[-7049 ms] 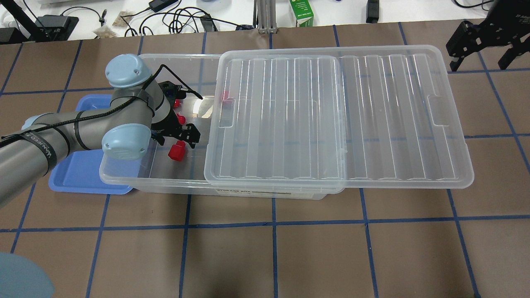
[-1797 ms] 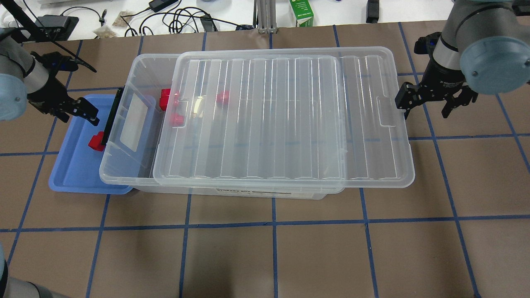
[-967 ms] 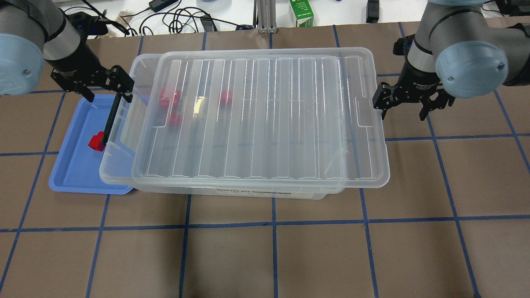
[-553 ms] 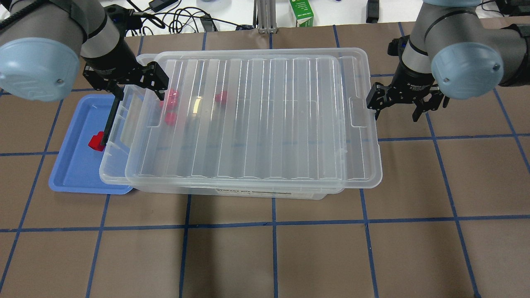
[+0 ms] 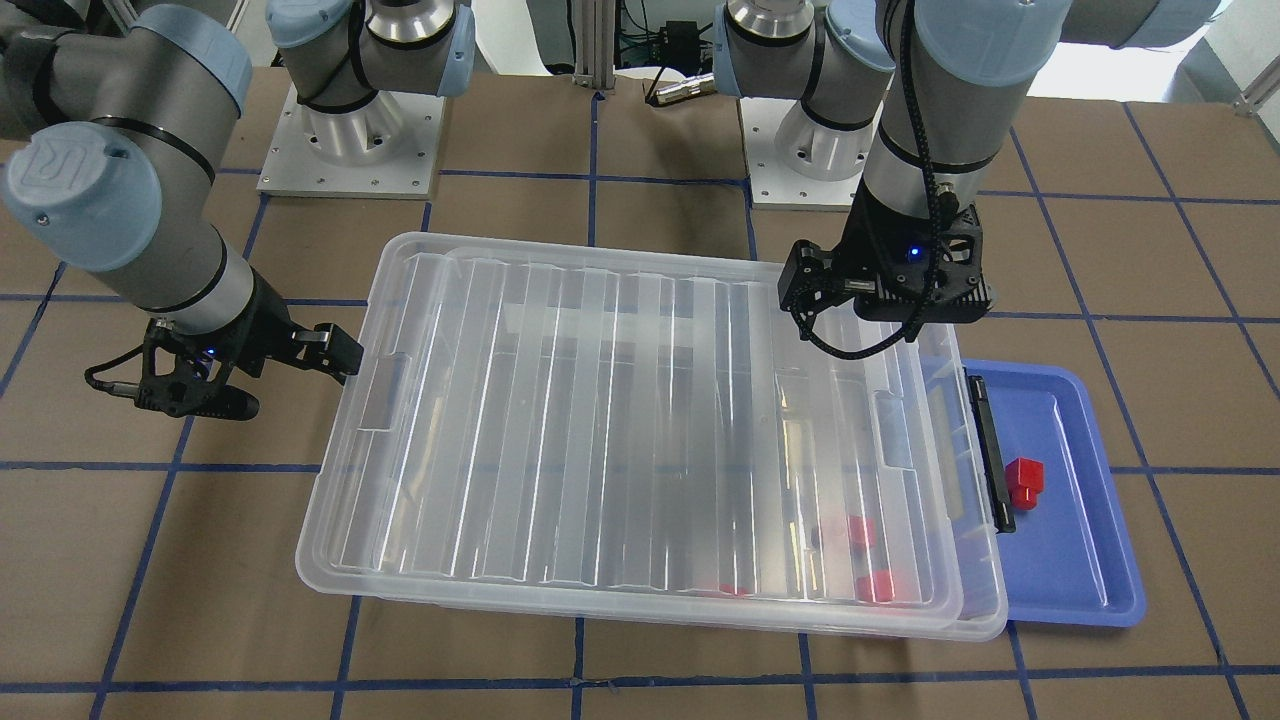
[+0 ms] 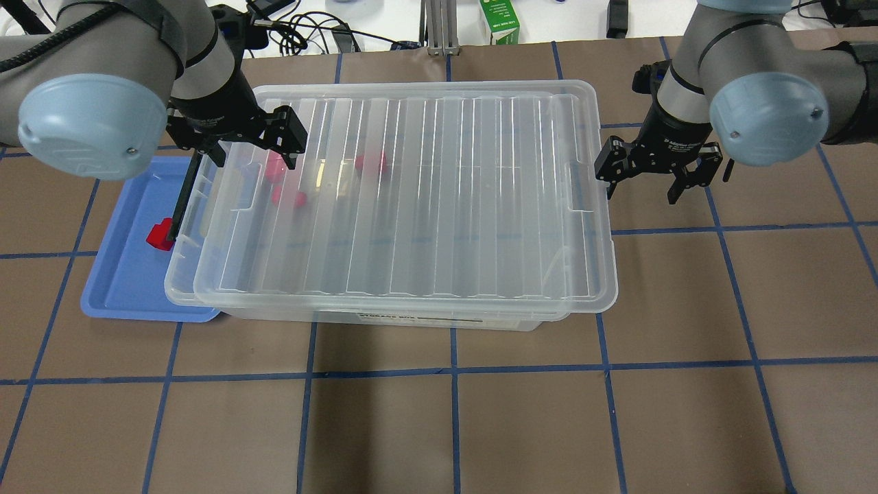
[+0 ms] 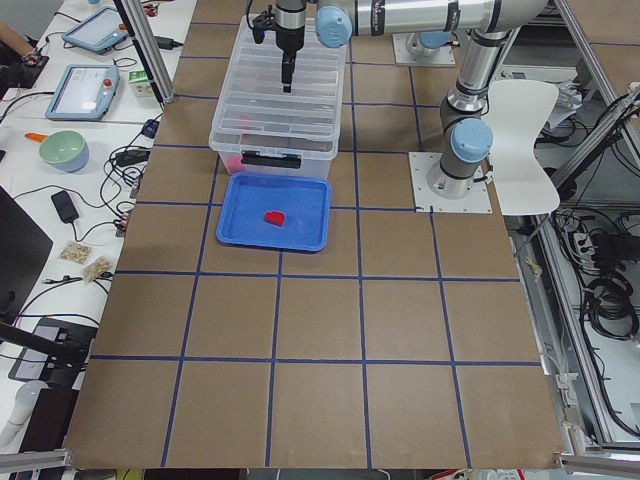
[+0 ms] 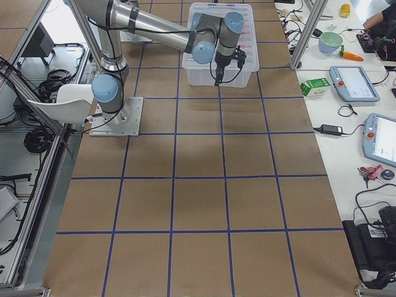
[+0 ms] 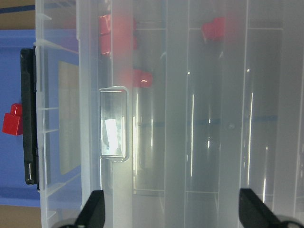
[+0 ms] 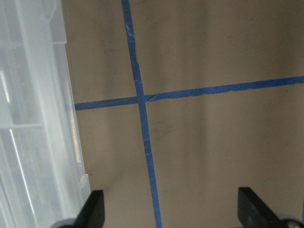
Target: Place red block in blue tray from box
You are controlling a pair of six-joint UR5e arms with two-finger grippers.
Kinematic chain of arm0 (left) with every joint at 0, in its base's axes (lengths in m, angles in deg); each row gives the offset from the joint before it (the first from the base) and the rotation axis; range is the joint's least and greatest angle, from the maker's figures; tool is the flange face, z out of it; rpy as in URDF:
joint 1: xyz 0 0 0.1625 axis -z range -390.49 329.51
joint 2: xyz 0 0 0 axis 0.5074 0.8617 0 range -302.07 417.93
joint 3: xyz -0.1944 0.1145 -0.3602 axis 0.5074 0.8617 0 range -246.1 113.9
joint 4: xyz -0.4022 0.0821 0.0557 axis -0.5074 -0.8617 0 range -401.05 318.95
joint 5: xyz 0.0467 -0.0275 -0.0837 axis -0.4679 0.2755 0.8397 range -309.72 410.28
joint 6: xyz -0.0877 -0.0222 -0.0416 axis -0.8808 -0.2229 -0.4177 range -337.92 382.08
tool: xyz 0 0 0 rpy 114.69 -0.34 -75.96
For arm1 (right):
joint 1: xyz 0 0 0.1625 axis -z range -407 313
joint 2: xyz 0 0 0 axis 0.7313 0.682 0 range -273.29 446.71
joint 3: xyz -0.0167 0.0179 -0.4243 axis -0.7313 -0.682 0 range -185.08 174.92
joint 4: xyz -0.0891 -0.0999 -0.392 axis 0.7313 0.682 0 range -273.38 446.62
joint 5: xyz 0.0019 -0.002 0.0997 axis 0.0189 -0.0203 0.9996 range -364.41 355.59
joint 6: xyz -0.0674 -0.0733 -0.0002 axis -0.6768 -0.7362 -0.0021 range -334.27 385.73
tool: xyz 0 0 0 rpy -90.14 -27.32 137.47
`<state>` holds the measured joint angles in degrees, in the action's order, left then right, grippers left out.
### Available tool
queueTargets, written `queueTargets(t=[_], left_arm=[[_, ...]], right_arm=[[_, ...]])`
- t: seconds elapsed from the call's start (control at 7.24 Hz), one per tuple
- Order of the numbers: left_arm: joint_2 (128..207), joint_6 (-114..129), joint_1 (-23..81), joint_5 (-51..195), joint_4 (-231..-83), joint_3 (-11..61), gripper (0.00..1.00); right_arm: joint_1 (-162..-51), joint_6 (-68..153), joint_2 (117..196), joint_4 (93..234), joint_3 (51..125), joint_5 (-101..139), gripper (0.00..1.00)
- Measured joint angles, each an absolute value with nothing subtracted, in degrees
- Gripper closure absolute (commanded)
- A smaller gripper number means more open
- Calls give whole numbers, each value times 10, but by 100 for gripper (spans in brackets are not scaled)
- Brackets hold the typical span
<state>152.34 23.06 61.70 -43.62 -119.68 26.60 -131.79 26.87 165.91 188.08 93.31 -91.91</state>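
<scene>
One red block [image 6: 160, 237] lies in the blue tray [image 6: 123, 288] at the box's left end; it also shows in the front view [image 5: 1024, 482] and left wrist view [image 9: 13, 119]. Three more red blocks [image 6: 276, 165] lie in the box [image 6: 411, 319], blurred under the ribbed lid [image 6: 411, 199]. The lid covers nearly the whole box. My left gripper [image 6: 254, 147] is open and empty above the lid's left end. My right gripper [image 6: 648, 175] is open and empty, one finger at the lid's right edge.
The box's black latch [image 6: 184, 195] stands between the box and the tray. A green carton [image 6: 499, 20] and cables lie beyond the table's far edge. Brown table with blue tape lines [image 6: 453, 370] stretches in front of the box.
The red block went from the box to the tray. The lid slid left over the box with my right gripper following. My left gripper moved from the tray to above the lid.
</scene>
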Motion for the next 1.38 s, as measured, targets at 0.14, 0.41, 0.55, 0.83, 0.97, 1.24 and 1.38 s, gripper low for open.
queueTargets(t=[0.14,0.41,0.55,0.83,0.97,1.24,1.38], left_arm=[[1521,231,618,-434,-1197,266,0],[1510,232,615,-432,-1208,265,0],[1503,235,610,-432,-1218,263,0],[1500,242,603,-432,-1227,257,0],[1500,242,603,-432,-1229,257,0],[1499,241,603,-432,-1232,258,0],[1499,241,603,-432,-1233,258,0]], right_arm=[[-1323,269,1656,1881,933,-913,0],[-1335,269,1652,1883,930,-910,0],[-1336,269,1654,1882,926,-914,0],[-1335,267,1679,1881,909,-943,0],[-1333,267,1693,1887,903,-952,0],[-1333,280,1732,1905,903,-963,0],[-1335,286,1761,1901,911,-961,0]])
